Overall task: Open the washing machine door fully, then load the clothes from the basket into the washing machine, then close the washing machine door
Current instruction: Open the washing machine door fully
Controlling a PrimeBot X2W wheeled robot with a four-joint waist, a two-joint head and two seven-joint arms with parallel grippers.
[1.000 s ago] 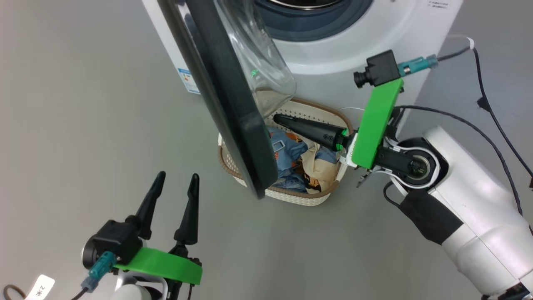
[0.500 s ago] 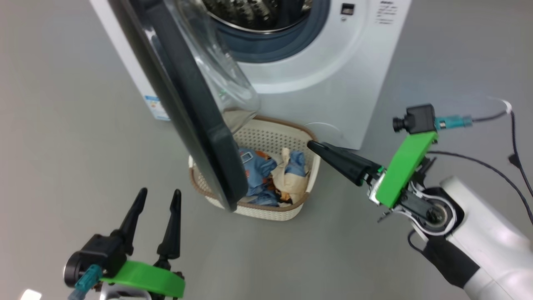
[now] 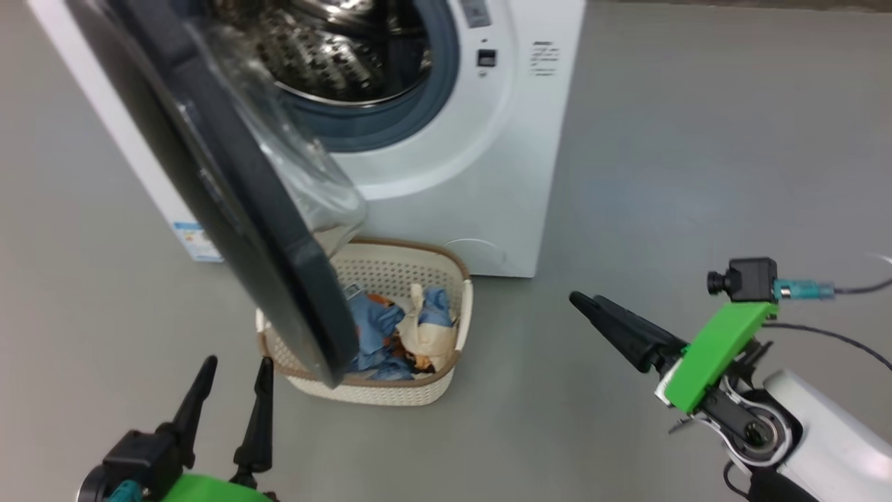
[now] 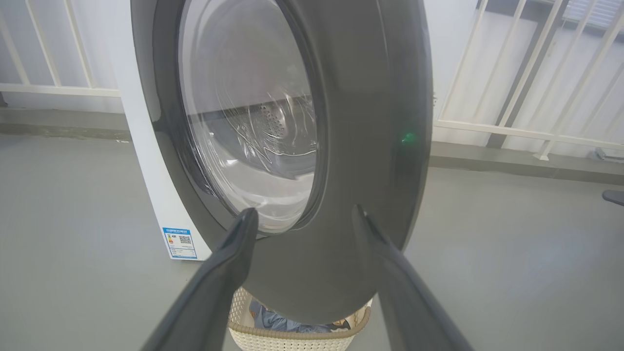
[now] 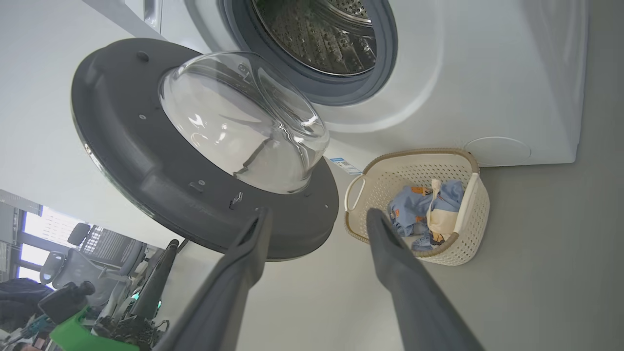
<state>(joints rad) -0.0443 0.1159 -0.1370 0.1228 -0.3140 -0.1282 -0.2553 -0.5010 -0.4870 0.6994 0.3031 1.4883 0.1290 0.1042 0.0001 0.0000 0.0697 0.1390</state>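
1. Clothes [image 3: 394, 328]: blue fabric with orange-brown print plus cream cloth, bundled inside the basket [image 3: 390, 397], lower centre of the head view.
2. Basket: cream, perforated sides, brown rim. It sits on the floor [image 3: 662, 174] just in front of the washing machine [image 3: 481, 188].
3. Washing machine door [image 3: 293, 293]: black with a clear bowl window, swung open. It runs from upper left to centre of the head view, and its lower edge hides the basket's left side there.
4. Machine: white, with a steel perforated drum [image 3: 327, 56] and a grey-blue seal [image 3: 425, 104], top centre.
5. Writing: blue label sticker [image 4: 180, 242] low on the machine's side, QR code visible, text too small to read. Small print [image 3: 542, 59] right of the opening is unreadable.
6. Left gripper [image 3: 237, 360]: fingers wide apart, nothing held, lower left of the head view.
7. Right gripper [image 5: 318, 211]: fingers spread wide, nothing held, lower right of the head view, well apart from the basket.
8. Room: smooth grey floor, white railing [image 4: 512, 73] behind, office chairs [image 5: 58, 263] at lower left of the right wrist view.
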